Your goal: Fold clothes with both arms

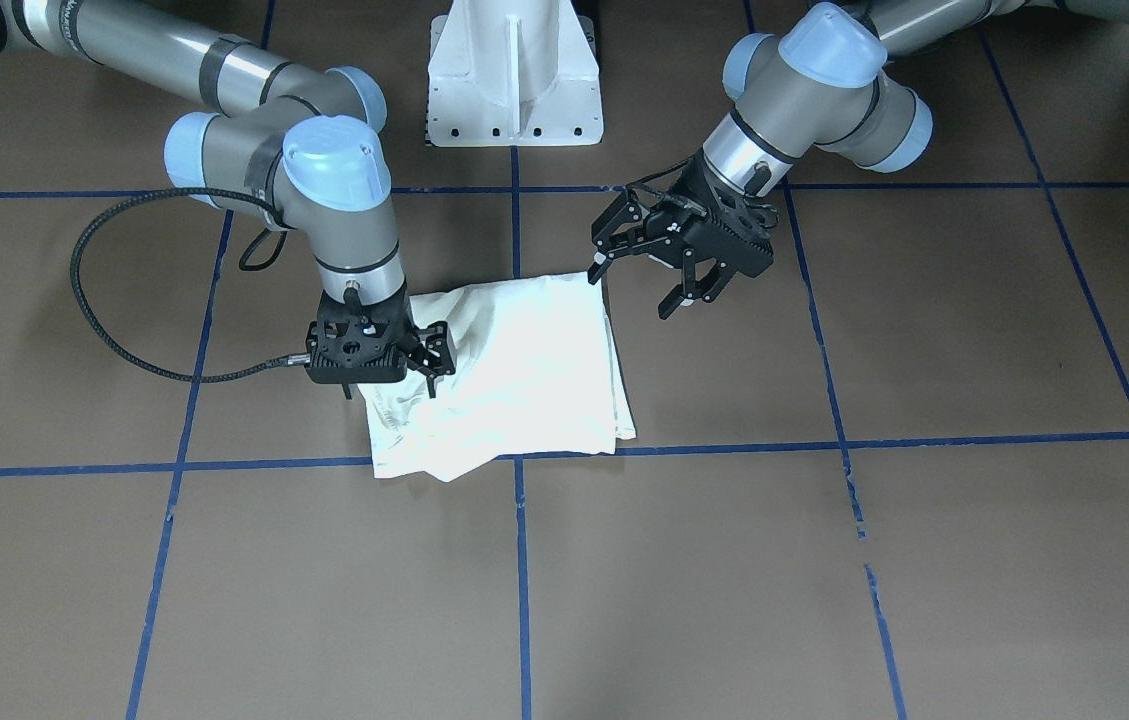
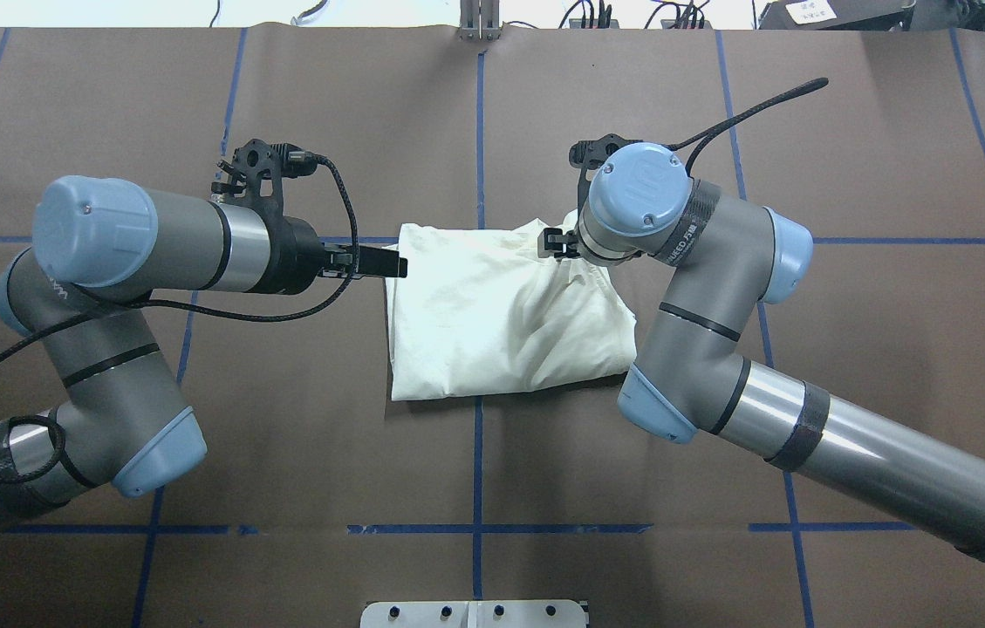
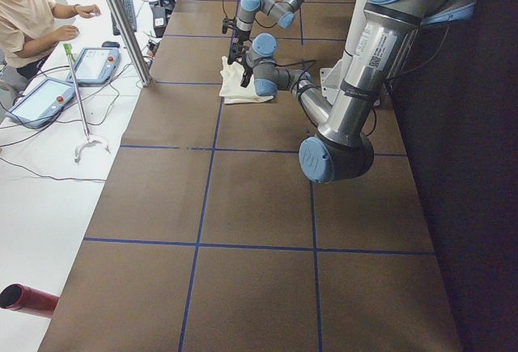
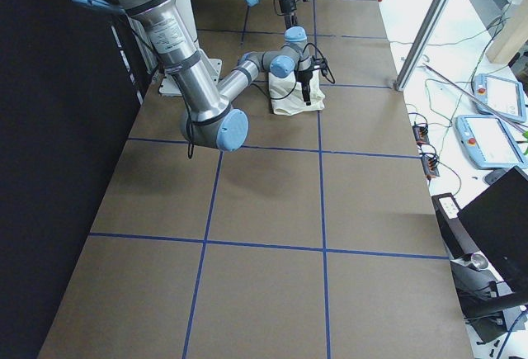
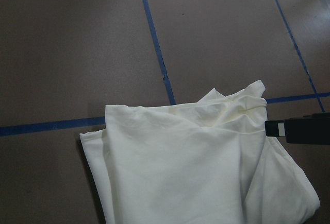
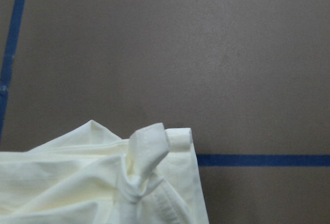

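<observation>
Mid-fold; my left gripper (image 1: 630, 292) hangs wide beside the shirt (image 1: 524, 370); right gripper (image 1: 402, 378) sits on it, open, not gripping; next I'd pinch corners.

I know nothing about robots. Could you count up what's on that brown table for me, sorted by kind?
robot arms: 2, the left arm and the right arm
cream shirt: 1
white pedestal base: 1
Total: 4
</observation>
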### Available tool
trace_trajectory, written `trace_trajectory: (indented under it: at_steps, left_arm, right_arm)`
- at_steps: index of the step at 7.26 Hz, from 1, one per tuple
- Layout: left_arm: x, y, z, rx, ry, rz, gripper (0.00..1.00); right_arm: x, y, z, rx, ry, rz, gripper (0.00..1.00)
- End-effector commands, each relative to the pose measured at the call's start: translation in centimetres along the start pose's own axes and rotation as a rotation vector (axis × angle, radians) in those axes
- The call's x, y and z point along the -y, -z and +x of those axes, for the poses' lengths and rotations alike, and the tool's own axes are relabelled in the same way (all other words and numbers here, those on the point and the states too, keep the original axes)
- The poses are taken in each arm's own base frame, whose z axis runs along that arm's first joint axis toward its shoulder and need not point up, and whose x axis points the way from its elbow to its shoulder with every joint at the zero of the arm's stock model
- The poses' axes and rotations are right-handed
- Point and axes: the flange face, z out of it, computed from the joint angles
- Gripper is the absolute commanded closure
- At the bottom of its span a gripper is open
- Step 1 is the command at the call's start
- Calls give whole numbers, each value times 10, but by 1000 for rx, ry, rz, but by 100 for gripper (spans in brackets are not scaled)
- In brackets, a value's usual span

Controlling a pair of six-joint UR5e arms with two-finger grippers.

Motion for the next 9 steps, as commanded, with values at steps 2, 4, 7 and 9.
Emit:
trace_trajectory:
  at_steps: [2, 4, 7, 9]
  left_arm:
    - [0, 2, 1, -3, 0, 3, 0]
    - [-1, 2, -1, 1, 1, 1, 0]
    - [2, -2, -6, 127, 8, -51, 0]
    - [43, 53, -17, 286, -209, -74, 0]
  right_arm:
    - [27, -23, 31, -85, 31, 27, 0]
    - [50, -27, 53, -122, 49, 48, 0]
    - [122, 24, 124, 18, -104, -109, 0]
    - [127, 56, 220, 26, -18, -132, 0]
